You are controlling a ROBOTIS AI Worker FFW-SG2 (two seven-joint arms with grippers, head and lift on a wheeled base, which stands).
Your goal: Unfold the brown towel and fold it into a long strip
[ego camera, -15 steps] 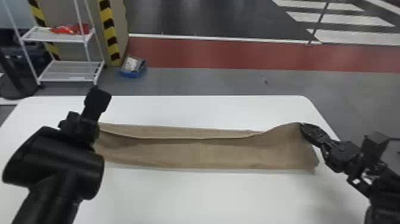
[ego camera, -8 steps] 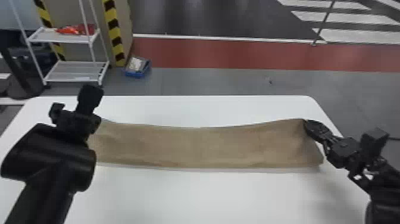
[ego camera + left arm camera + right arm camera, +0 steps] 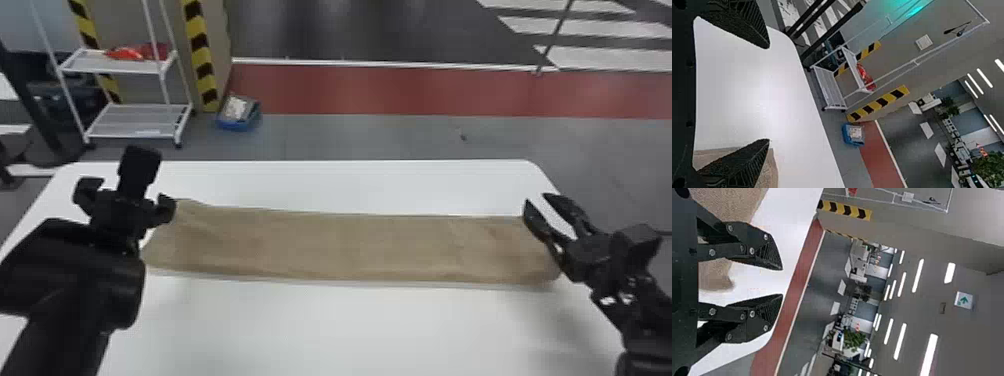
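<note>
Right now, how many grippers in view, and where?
2: left gripper by the left end of the towel, right gripper by its right end, both open.

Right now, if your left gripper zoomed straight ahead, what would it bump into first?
Probably the white rack, past the table. My left gripper seems to point out over the table that way. But I can't judge its height or tilt well, so it might touch the table first.

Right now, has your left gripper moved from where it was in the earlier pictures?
Yes, to the left. In the head view, the left gripper is farther left against the white shelf behind the table than before.
</note>
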